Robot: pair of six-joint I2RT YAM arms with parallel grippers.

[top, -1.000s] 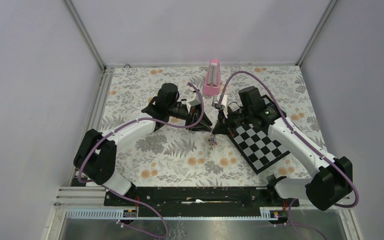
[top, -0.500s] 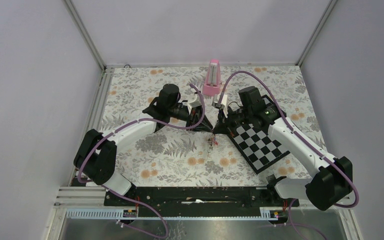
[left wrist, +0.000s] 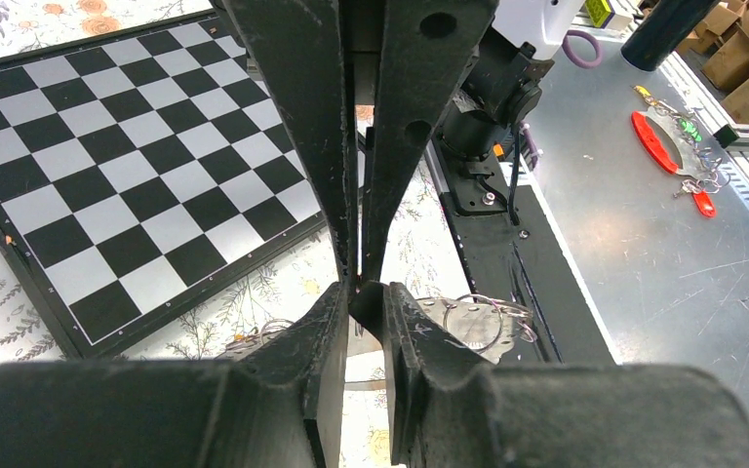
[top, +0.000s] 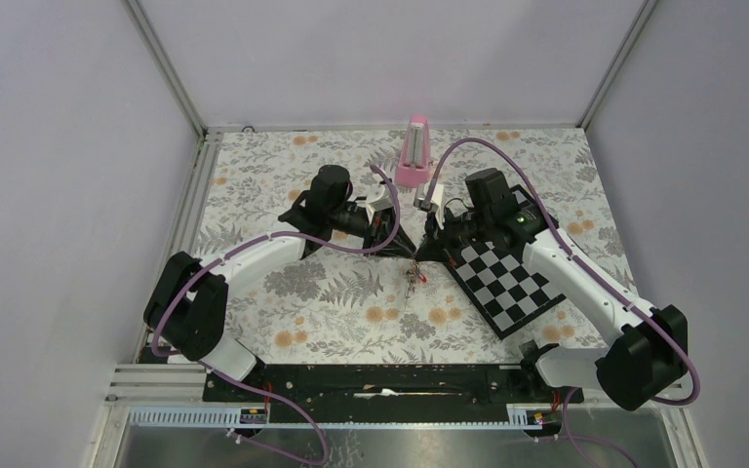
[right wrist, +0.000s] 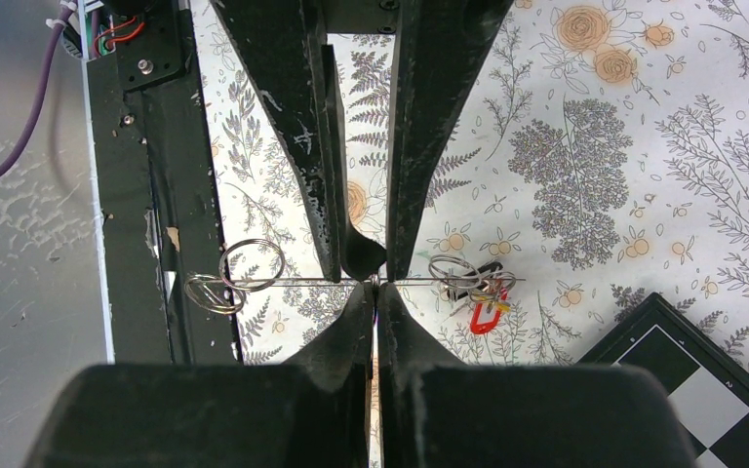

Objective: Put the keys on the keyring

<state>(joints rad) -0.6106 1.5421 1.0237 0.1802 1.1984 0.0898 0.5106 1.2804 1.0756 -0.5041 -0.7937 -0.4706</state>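
My two grippers meet tip to tip above the floral mat, the left gripper (top: 405, 251) coming from the left and the right gripper (top: 419, 253) from the right. The right gripper (right wrist: 375, 289) is shut on the keyring's thin flat strap, which shows edge-on as a line. Silver rings (right wrist: 220, 265) hang at one end of the strap. More rings and a red piece (right wrist: 475, 322) hang at the other. The left gripper (left wrist: 359, 291) stands with a narrow gap around a dark piece at the grey strap (left wrist: 458, 317). The keys are hidden, and only a yellow speck shows by the red piece.
A black-and-white checkerboard (top: 507, 278) lies under the right arm. A pink block (top: 414, 156) stands at the back, beyond the grippers. A black rail (top: 380, 380) runs along the near edge. Red tools (left wrist: 658, 141) lie on the metal bench past it.
The left gripper has barely moved at the right gripper's tips, and its jaws have narrowed. The right arm and the hanging keyring have stayed put.
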